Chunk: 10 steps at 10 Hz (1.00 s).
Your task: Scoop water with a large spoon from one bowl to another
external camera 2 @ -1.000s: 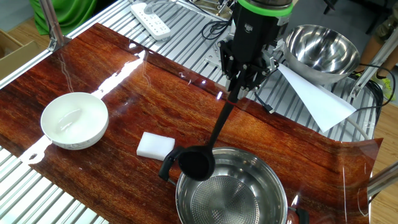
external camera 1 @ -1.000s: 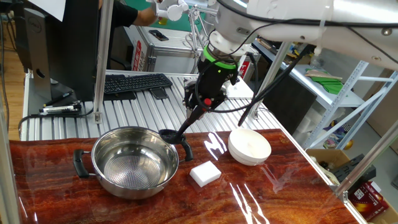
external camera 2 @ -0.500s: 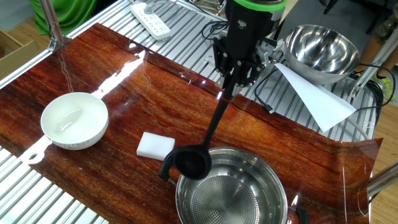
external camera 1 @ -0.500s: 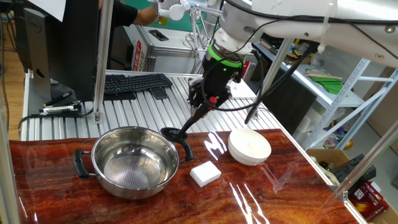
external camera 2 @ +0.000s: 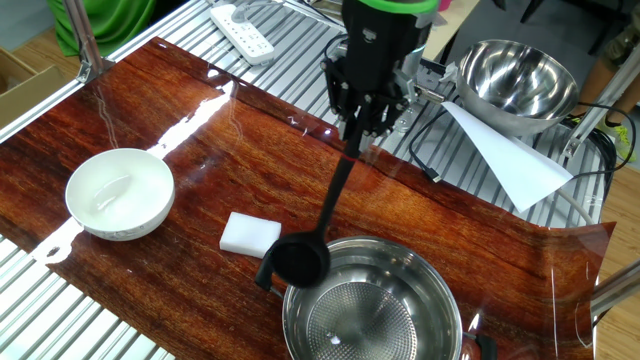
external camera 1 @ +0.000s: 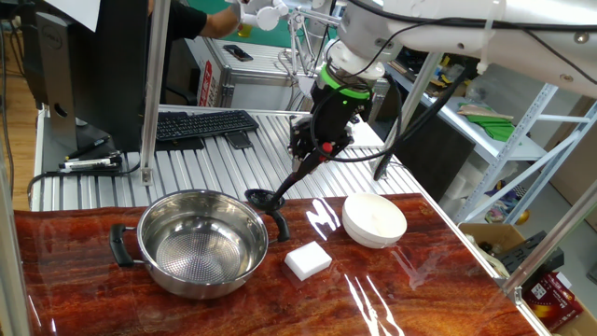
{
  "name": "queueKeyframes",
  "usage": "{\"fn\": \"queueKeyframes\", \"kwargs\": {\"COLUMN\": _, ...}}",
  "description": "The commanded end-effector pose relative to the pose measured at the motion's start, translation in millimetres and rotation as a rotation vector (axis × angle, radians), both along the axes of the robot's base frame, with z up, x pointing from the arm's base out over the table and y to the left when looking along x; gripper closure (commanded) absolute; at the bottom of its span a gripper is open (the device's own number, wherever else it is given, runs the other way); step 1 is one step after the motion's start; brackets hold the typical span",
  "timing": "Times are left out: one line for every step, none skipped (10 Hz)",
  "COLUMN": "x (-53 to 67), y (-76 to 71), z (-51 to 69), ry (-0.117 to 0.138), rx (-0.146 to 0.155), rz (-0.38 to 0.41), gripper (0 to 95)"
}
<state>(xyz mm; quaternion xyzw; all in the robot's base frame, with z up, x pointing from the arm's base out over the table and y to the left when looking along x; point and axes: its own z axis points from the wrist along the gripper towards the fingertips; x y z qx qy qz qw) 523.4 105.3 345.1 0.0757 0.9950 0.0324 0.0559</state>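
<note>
The ladle (external camera 2: pixel 301 262) hangs tilted, its cup above the pot's rim on the side nearest the white block, its thin handle rising to the gripper (external camera 2: pixel 358 135). The jaws are closed on the handle's top end, and the gripper points down. The steel pot (external camera 1: pixel 201 245) stands on the counter (external camera 2: pixel 180 150), its black side handles showing. The block (external camera 2: pixel 250 234) lies just beside the pot. The white bowl (external camera 2: pixel 119 193) sits well apart from the pot, beyond the block.

Ladle (external camera 2: pixel 301 261) cup now farther out from the pot's middle.
</note>
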Motion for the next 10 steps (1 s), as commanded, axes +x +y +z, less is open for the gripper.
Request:
{"fn": "queueKeyframes", "kwargs": {"x": -0.2, "y": -5.1, "z": -0.1, "ry": -0.008, "rx": -0.003, "rz": 0.014, "gripper": 95.0}}
{"fn": "queueKeyframes", "kwargs": {"x": 0.3, "y": -8.6, "z": -0.1, "ry": -0.011, "rx": -0.004, "rz": 0.025, "gripper": 95.0}}
{"fn": "queueKeyframes", "kwargs": {"x": 1.6, "y": -13.8, "z": -0.7, "ry": -0.014, "rx": -0.005, "rz": 0.039, "gripper": 95.0}}
{"fn": "queueKeyframes", "kwargs": {"x": 2.3, "y": -16.3, "z": -1.1, "ry": -0.016, "rx": -0.007, "rz": 0.047, "gripper": 95.0}}
{"fn": "queueKeyframes", "kwargs": {"x": 4.0, "y": -22.2, "z": -2.2, "ry": -0.019, "rx": -0.01, "rz": 0.064, "gripper": 95.0}}
{"fn": "queueKeyframes", "kwargs": {"x": 5.7, "y": -26.8, "z": -3.6, "ry": -0.019, "rx": -0.01, "rz": 0.073, "gripper": 95.0}}
{"fn": "queueKeyframes", "kwargs": {"x": 6.8, "y": -29.2, "z": -4.5, "ry": -0.021, "rx": -0.01, "rz": 0.079, "gripper": 95.0}}
{"fn": "queueKeyframes", "kwargs": {"x": 7.8, "y": -31.4, "z": -5.3, "ry": -0.023, "rx": -0.011, "rz": 0.083, "gripper": 95.0}}
{"fn": "queueKeyframes", "kwargs": {"x": 8.4, "y": -33.7, "z": -5.9, "ry": -0.025, "rx": -0.012, "rz": 0.087, "gripper": 95.0}}
{"fn": "queueKeyframes", "kwargs": {"x": 8.6, "y": -36.2, "z": -6.3, "ry": -0.025, "rx": -0.009, "rz": 0.091, "gripper": 95.0}}
